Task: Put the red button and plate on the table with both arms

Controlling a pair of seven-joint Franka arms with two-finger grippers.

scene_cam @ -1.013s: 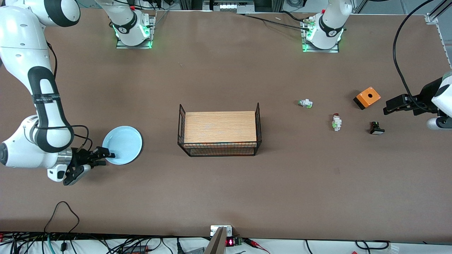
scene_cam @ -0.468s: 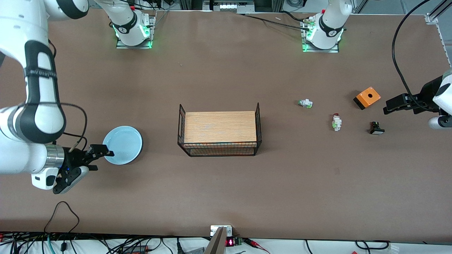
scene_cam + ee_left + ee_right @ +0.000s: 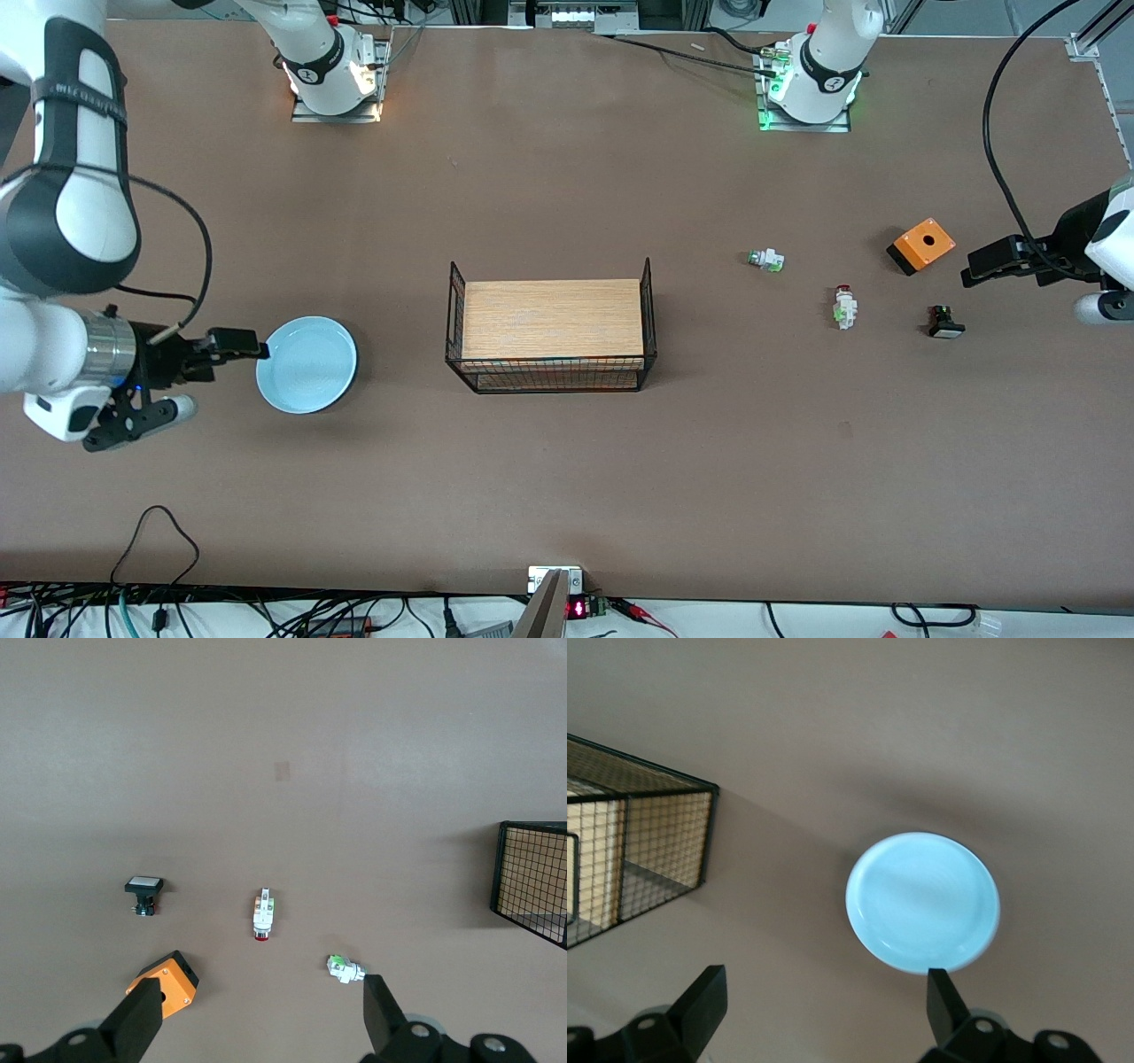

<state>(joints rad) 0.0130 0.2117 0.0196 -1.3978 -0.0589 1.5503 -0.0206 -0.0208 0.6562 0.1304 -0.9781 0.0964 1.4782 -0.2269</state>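
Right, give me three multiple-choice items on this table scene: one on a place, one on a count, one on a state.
1. Where does the round pale blue plate lie?
A. on the brown table, toward the right arm's end
B. on the wire basket's wooden board
C. beside the orange box

2. How many small push-button parts lie near the orange box?
A. one
B. three
C. five

3. How is the right pincer?
A. shut on the plate
B. open, holding nothing
C. shut on a button

Answers: 1 A, the plate rests on bare tabletop; 2 B, red-capped, white-green and black ones; 3 B, the right wrist view shows fingers spread, the plate free.
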